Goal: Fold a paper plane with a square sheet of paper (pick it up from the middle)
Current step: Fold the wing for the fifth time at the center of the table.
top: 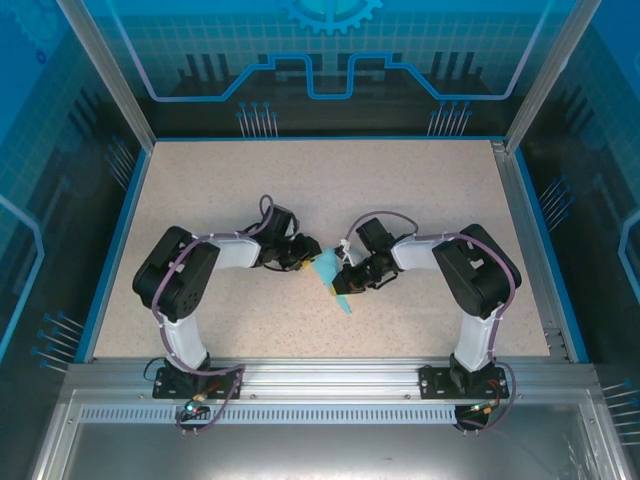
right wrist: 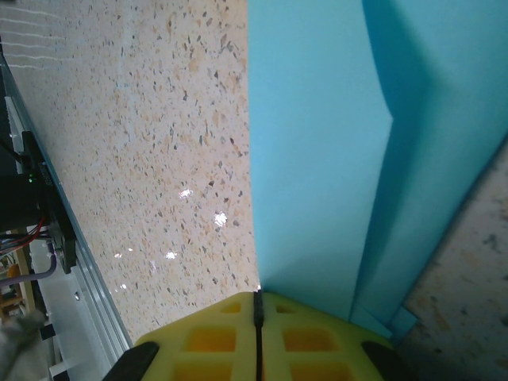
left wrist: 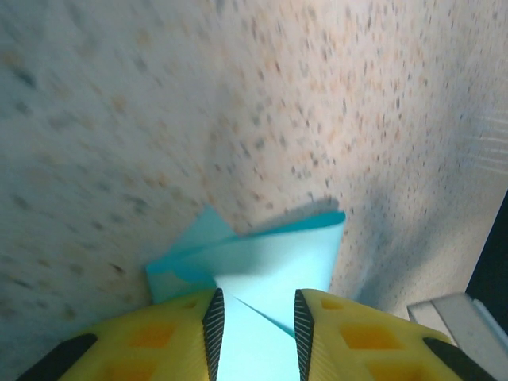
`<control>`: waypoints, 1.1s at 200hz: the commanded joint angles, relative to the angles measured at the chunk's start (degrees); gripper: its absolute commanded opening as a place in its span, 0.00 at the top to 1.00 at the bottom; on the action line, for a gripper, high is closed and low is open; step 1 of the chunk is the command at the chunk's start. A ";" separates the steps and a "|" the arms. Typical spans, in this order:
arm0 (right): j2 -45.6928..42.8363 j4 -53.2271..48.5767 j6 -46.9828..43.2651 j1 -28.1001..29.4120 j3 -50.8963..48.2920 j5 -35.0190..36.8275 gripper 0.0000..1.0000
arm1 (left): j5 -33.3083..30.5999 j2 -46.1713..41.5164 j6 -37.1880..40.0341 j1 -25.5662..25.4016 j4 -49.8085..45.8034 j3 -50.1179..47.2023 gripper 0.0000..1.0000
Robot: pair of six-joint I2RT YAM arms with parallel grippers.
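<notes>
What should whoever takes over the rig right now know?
Left pincer: jaws apart, astride the blue paper; no firm grip evident.
Right pincer: shut on the paper's edge.
Paper: mid-table, between the two arms, part-folded with overlapping layers and creases.
Done: early folds are in.
Left: the remaining folds; it is not yet a finished pointed dart.
</notes>
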 commanded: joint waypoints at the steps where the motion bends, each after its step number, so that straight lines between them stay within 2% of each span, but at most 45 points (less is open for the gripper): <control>1: 2.88 -6.71 -1.18 -1.27 -2.68 6.91 0.93 | -2.22 1.66 3.22 2.58 -2.39 1.26 0.66; 47: 2.58 -6.13 -0.63 -1.34 -2.97 6.78 0.92 | -1.24 1.01 4.72 4.38 -4.53 3.17 0.66; 121: 2.62 -4.88 0.44 -1.31 -2.68 5.55 0.91 | 0.01 -5.92 5.27 5.63 -8.72 5.93 0.65; 155: 3.02 -4.12 1.28 -1.27 -2.47 5.54 0.90 | 2.51 -8.00 3.54 2.39 -6.30 2.77 0.65; 192: 2.93 -2.86 2.38 -1.31 -2.94 5.63 0.89 | 3.72 -5.22 2.61 -3.75 -4.20 2.30 0.66; 220: 2.67 -2.27 2.90 -1.31 -3.38 5.82 0.90 | 5.36 -1.81 1.32 -4.46 -1.40 1.78 0.66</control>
